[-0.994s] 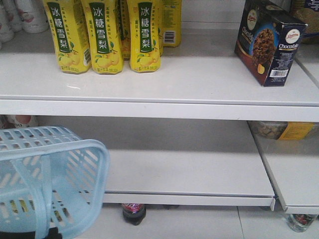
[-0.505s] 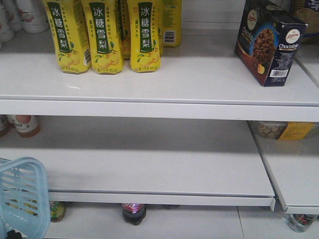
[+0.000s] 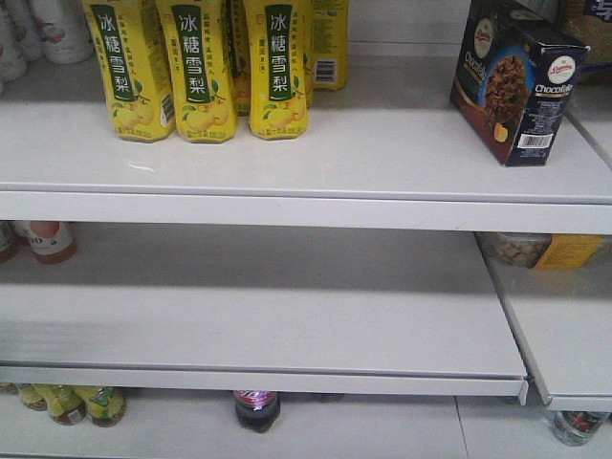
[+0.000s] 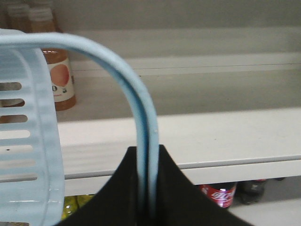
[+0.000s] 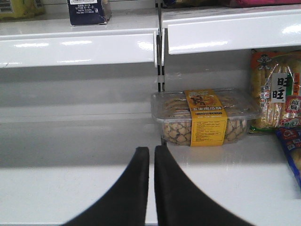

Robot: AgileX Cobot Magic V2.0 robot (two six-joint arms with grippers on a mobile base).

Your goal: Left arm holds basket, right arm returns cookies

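Cookies (image 3: 516,81): upright on upper shelf (image 3: 306,158), right of yellow bottles (image 3: 201,67).
Left end effector (image 4: 148,188): clamped on basket (image 4: 28,141) handle.
Right end effector (image 5: 151,183): fingers together, empty.

The upper shelf (image 3: 316,153) has a broad bare stretch between the yellow drink bottles (image 3: 196,67) crowding its left rear and the cookies (image 3: 516,81), which stand upright at its right end near the front edge. The middle shelf (image 3: 287,316) lies open across most of its width; only a few bottles stand at its far left. Right of the shelf divider, a clear snack tub (image 5: 204,117) and snack bags (image 5: 275,96) fill the neighbouring shelf, just ahead of the right hand (image 5: 151,155). The basket (image 4: 28,136) and its handle (image 4: 141,132) block the left hand's (image 4: 148,188) near side
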